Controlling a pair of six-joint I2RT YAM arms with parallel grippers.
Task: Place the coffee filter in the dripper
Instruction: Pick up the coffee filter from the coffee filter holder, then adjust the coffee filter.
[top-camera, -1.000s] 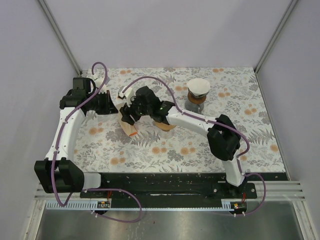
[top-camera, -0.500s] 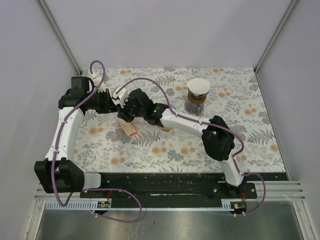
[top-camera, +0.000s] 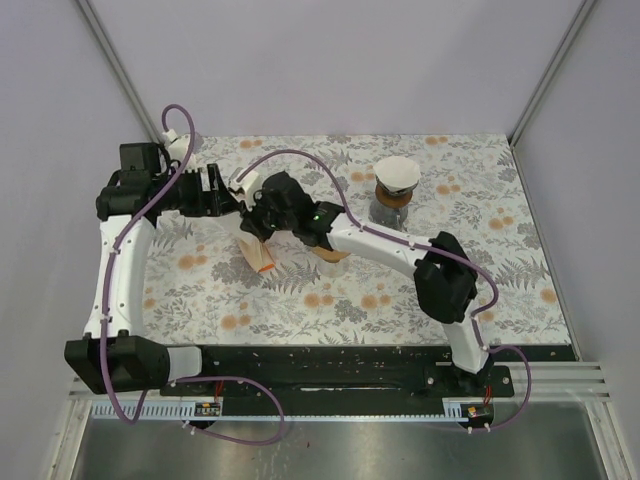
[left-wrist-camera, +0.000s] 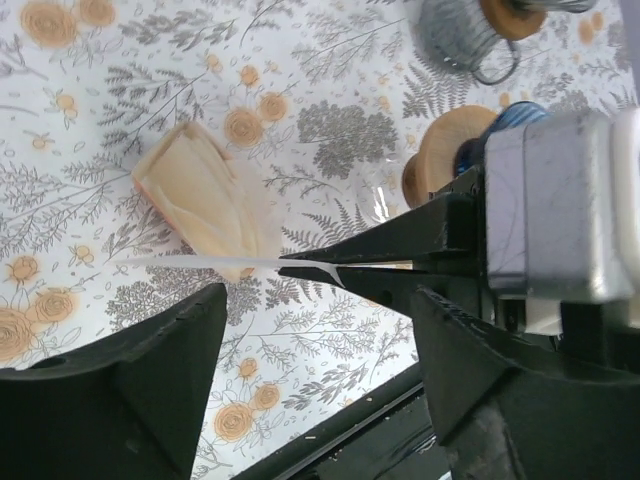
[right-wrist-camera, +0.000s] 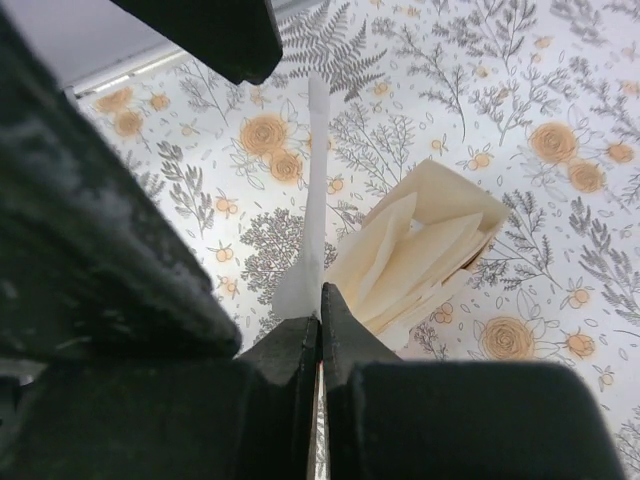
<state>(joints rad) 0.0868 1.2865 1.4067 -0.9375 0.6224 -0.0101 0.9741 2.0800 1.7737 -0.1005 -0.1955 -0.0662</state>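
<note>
The right gripper pinches one thin white coffee filter above the tan filter stack. The left gripper stands wide and empty.

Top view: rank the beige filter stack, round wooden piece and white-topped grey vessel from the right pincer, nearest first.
1. Beige paper filter stack, just below the right pincer.
2. Round wooden piece, rightward, under the arm.
3. White-topped grey vessel, far right rear.
</note>
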